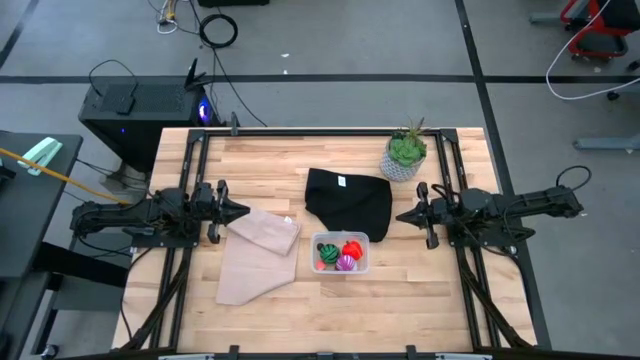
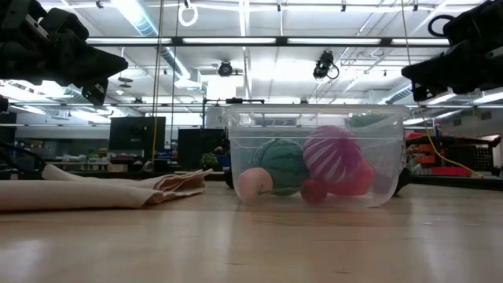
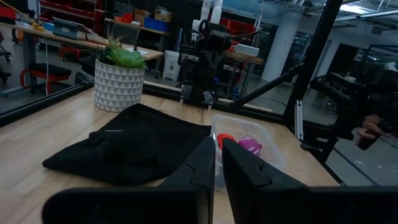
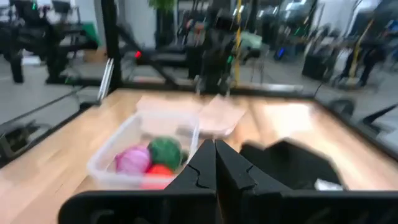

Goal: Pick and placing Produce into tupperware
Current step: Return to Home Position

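I held both arms level above the table, tips facing each other; the left gripper (image 1: 243, 211) had its fingers drawn in to a narrow slit, holding nothing; the right gripper (image 1: 399, 214) was pinched closed, empty too; the tub (image 1: 341, 237) sat between the two tips, lower and apart from both; inside lay the red piece (image 1: 352, 247), green ball (image 1: 326, 256) and purple ball (image 1: 346, 264), bunched together.

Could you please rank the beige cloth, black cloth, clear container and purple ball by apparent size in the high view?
Largest: beige cloth and black cloth, too alike in spread to rank.
Next: clear container.
Smallest: purple ball, lying inside the container.
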